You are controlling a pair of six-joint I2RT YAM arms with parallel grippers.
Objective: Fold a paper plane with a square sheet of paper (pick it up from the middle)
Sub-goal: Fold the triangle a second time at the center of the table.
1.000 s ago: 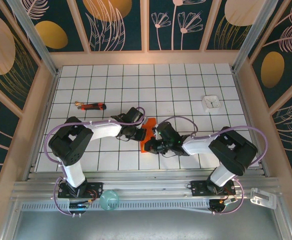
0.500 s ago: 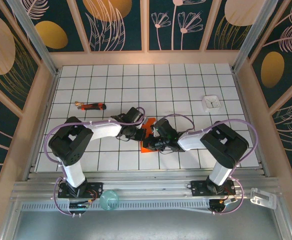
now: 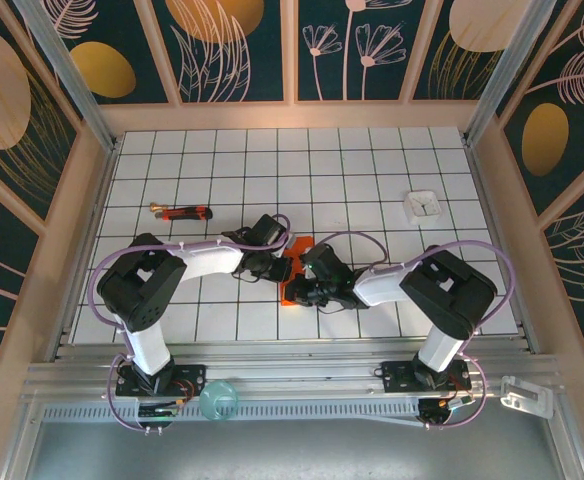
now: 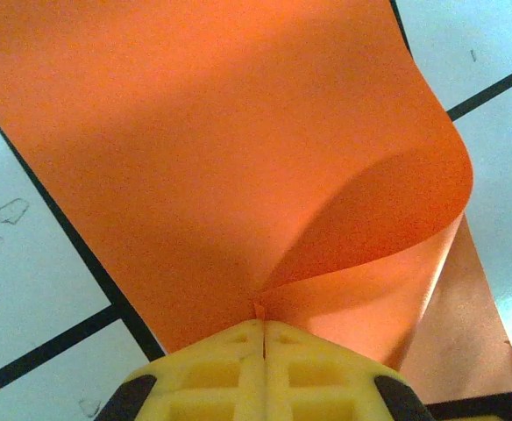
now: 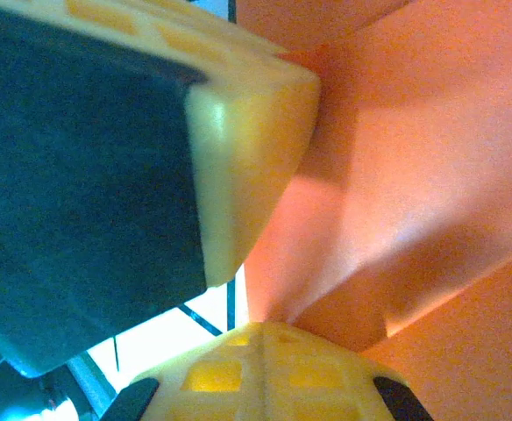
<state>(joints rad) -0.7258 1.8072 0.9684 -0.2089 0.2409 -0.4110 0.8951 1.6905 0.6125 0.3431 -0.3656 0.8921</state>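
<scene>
Pinching the square sheet of paper mid-table, left gripper and right gripper both clamp it (left gripper crowds the right wrist view); red-and-black tool and white square object lie well apart.

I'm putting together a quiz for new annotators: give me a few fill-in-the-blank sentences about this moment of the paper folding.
1. The left gripper and the right gripper are both shut on the ____ sheet of paper.
2. The red-and-black tool lies on the ____ arm's side of the sheet.
3. The small white square object lies on the ____ arm's side of the sheet.

Missing words: orange; left; right.
</scene>
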